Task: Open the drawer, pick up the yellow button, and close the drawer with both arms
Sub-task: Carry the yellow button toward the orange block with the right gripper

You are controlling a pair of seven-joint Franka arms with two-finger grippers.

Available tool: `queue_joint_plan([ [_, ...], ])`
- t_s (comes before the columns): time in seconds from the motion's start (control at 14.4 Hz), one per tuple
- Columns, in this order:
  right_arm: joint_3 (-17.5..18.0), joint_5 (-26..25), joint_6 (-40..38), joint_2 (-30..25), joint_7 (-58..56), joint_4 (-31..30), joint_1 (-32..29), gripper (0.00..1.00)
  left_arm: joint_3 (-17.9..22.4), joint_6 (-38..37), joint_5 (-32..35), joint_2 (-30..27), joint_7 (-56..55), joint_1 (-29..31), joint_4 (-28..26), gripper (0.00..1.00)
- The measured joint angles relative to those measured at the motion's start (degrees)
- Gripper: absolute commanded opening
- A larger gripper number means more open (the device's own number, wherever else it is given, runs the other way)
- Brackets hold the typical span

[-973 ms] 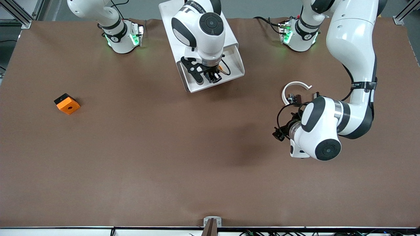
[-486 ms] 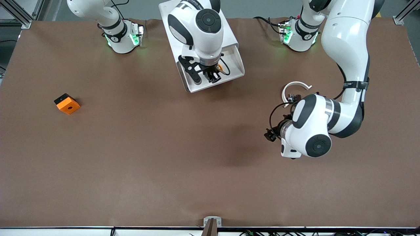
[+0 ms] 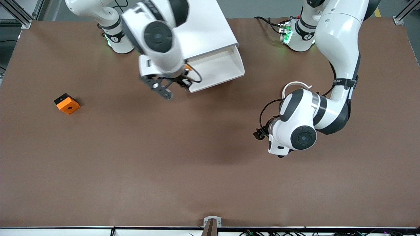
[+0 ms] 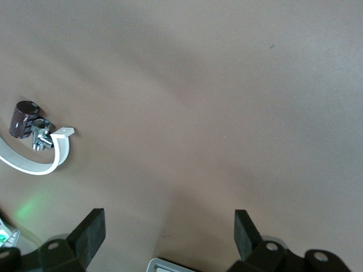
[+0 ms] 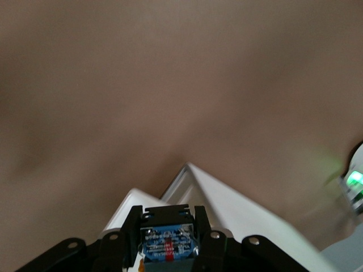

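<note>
- The button (image 5: pixel 168 245) is clamped between the right gripper (image 3: pixel 171 86)'s jaws, lifted over the desk beside the open drawer (image 3: pixel 216 70)'s corner.
- The drawer is left pulled out, not yet closed.
- The left gripper (image 4: pixel 167 226) is held over bare desk, jaws apart, near the white curved band (image 4: pixel 39 158).

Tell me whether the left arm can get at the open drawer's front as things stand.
Probably yes. The left pincer hangs open over bare table, and nothing lies between it and the drawer front. The right pincer, shut on the button, is over the drawer's corner toward the right arm's end.
</note>
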Motion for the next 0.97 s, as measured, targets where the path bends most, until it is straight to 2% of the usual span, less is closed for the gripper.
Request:
queue_joint_plan([
  [0.21, -0.28, -0.47, -3.17, -2.86, -21.26, -0.73, -10.70, 0.28, -0.55, 4.50, 0.01, -2.00, 0.00, -0.77, -4.03, 1.00],
  [0.49, -0.52, -7.07, 0.94, -3.79, -44.08, -5.30, -21.84, 0.30, -0.66, 11.13, 0.02, -4.40, 0.00, -3.07, -9.97, 1.00],
  [0.76, -0.66, -8.15, 15.94, -3.55, -62.98, -14.57, -33.62, 0.32, -0.79, 14.45, 2.47, -5.79, 0.01, -5.69, -12.94, 1.00],
  [0.97, -0.63, -8.22, 30.50, -2.41, -68.49, -23.12, -39.90, 0.31, -0.90, 16.13, 3.40, -5.91, 0.01, -8.28, -13.44, 1.00],
])
